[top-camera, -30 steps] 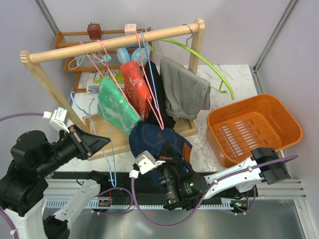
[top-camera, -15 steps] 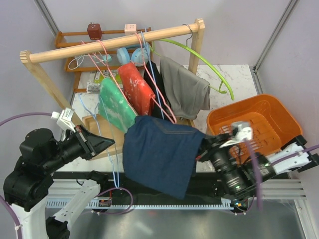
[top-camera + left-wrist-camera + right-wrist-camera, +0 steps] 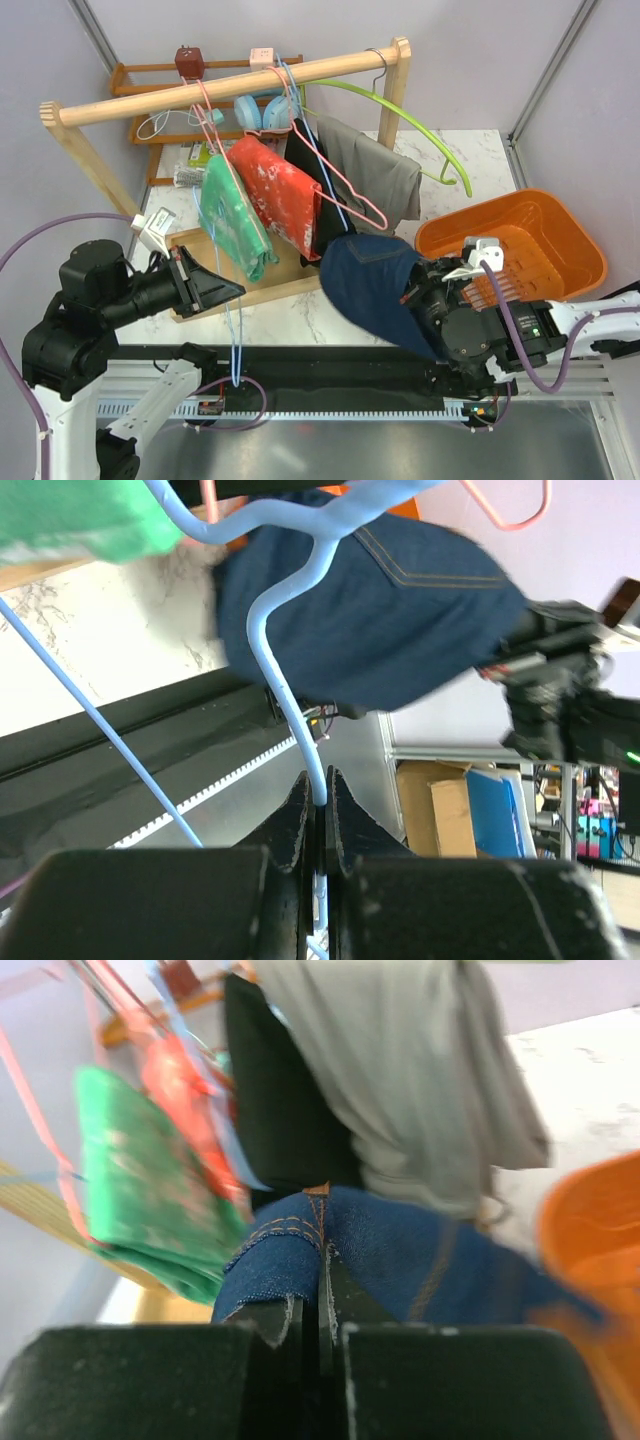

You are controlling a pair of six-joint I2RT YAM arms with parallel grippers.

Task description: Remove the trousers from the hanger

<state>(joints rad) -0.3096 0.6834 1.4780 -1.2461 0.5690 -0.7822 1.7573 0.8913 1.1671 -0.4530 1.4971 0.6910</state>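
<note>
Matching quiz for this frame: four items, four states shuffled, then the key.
Items
1. denim trousers
2. mint-green trousers
3. blue hanger
4. orange basket

States
A. wire pinched by the left end effector
B. standing at the far right
C. hanging folded beside the red garment
D. clamped in the right end effector

Pairs: 1-D, 2-C, 3-A, 4-B

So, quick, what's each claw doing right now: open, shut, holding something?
Left gripper: shut on the light-blue hanger.
Right gripper: shut on the navy denim trousers.
</note>
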